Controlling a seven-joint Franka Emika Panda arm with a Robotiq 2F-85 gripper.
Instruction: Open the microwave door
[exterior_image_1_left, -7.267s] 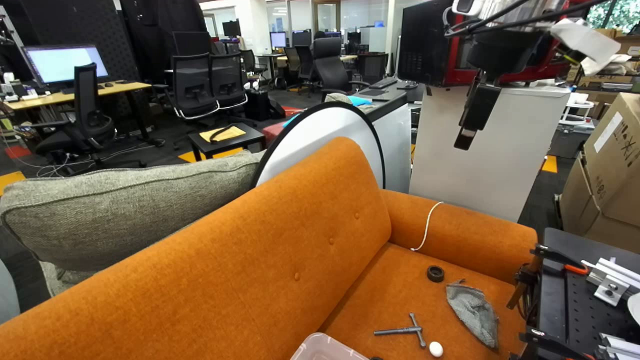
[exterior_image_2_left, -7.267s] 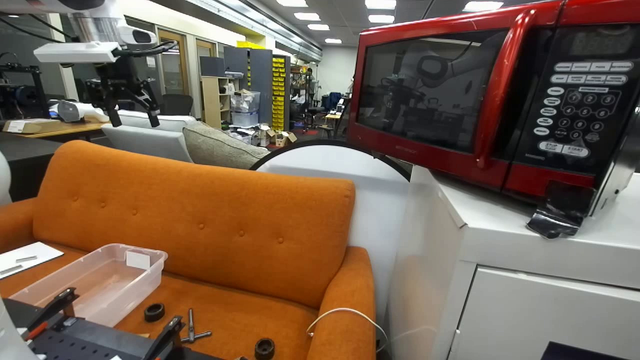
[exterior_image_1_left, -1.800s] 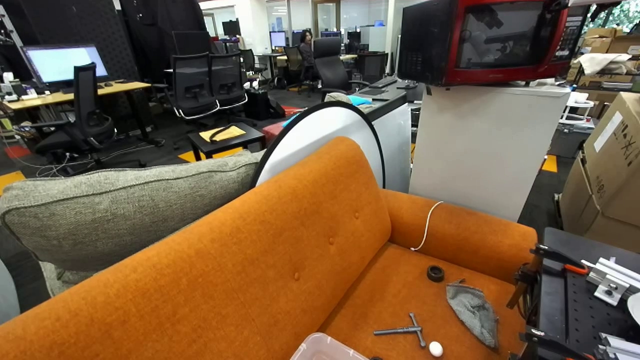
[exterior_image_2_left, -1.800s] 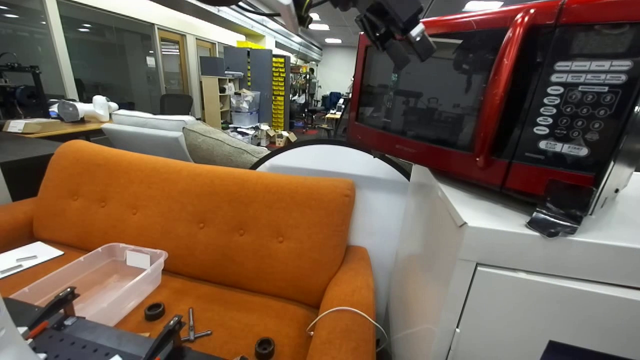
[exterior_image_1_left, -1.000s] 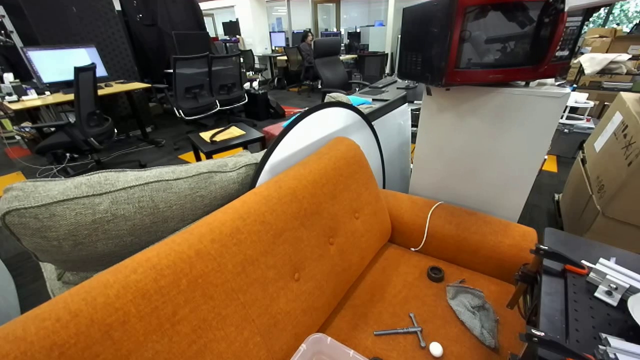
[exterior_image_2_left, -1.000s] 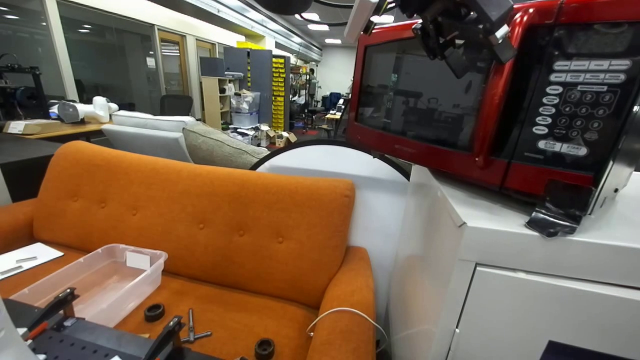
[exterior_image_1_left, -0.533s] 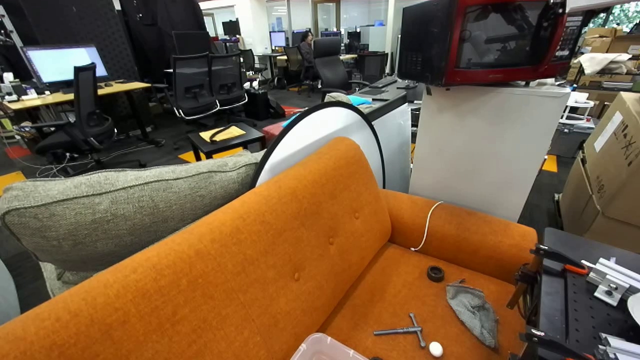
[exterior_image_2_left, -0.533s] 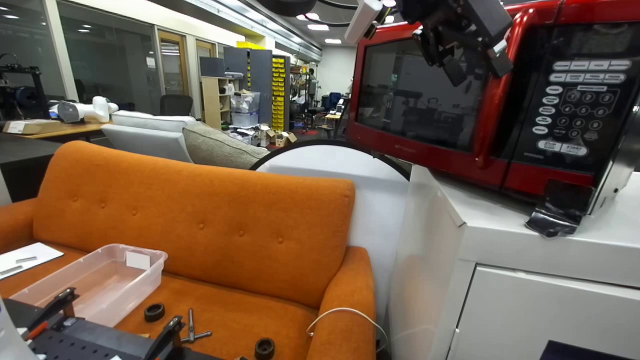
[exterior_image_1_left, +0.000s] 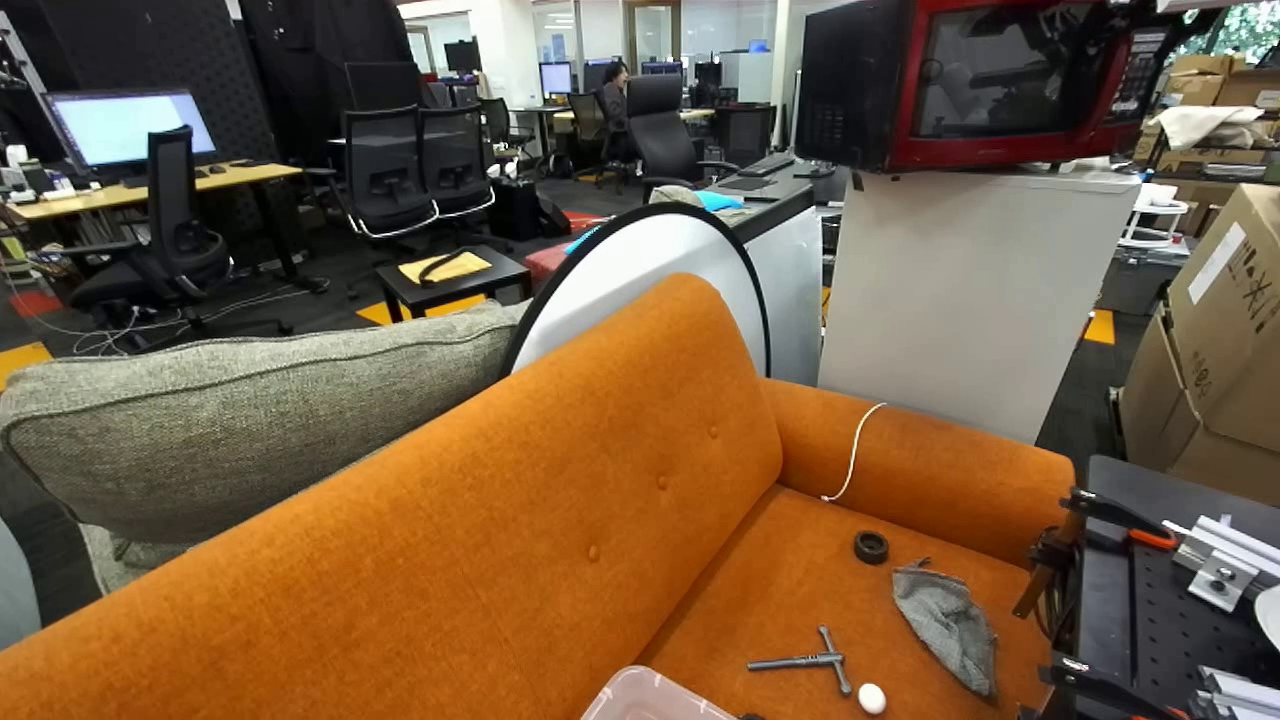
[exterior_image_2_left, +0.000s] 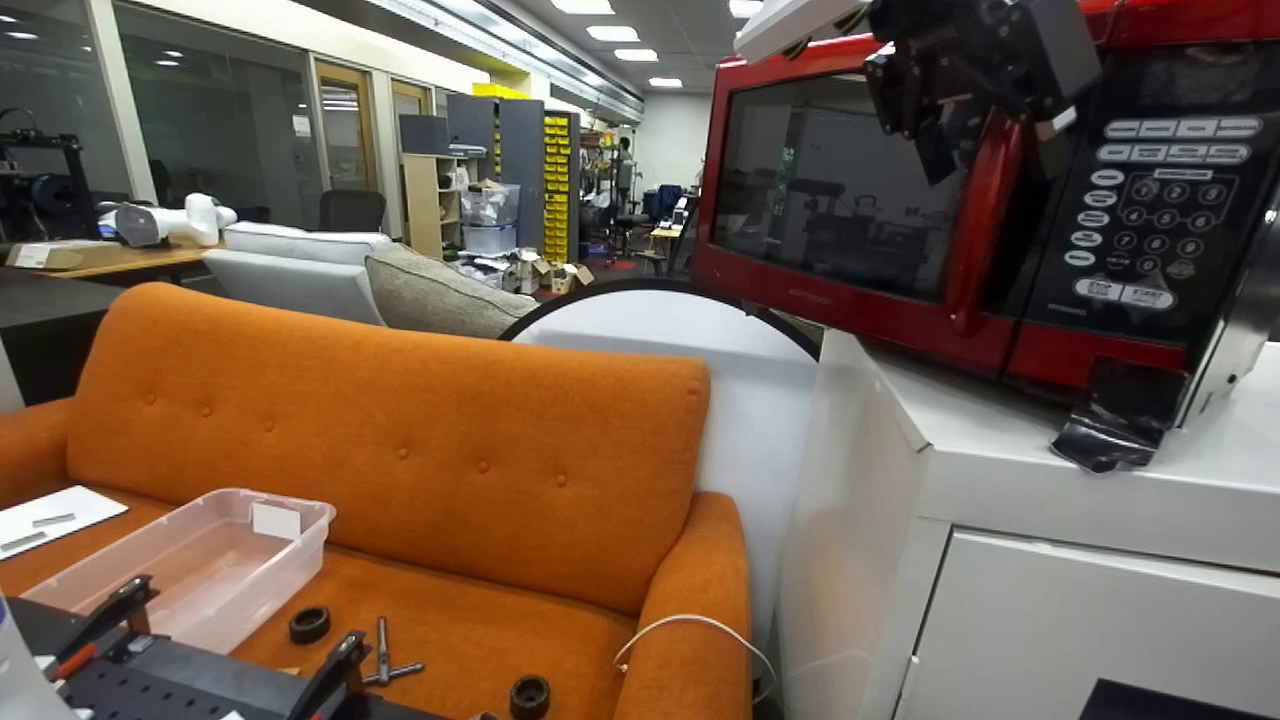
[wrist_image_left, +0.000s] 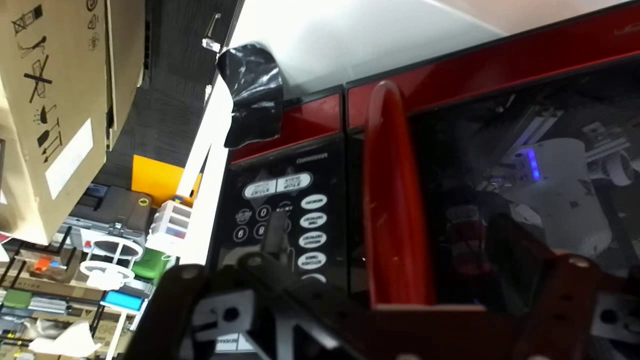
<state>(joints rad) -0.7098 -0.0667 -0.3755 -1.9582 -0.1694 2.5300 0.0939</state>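
The red microwave (exterior_image_1_left: 850, 90) stands on a white cabinet. Its door (exterior_image_2_left: 830, 190), a red frame with a dark glass window, is closed in both exterior views. The red vertical door handle (exterior_image_2_left: 985, 230) also shows large in the wrist view (wrist_image_left: 395, 200). My gripper (exterior_image_2_left: 995, 150) is at the upper part of the handle, tilted downward. Its fingers are apart, one on the window side and one on the keypad side, with the handle between them. In the wrist view a gap shows between the handle and each finger. The handle's top is hidden behind the gripper.
The white cabinet (exterior_image_2_left: 1080, 600) supports the microwave. Black tape (exterior_image_2_left: 1120, 415) is at its front corner. An orange sofa (exterior_image_2_left: 400, 440) with a clear plastic bin (exterior_image_2_left: 200, 570) is beside it. Cardboard boxes (exterior_image_1_left: 1220, 340) stand nearby. A person sits far back.
My gripper has come from above the sofa to the microwave. In the last half second it moved toward the keypad, so its fingers now straddle the handle. The door has not moved.
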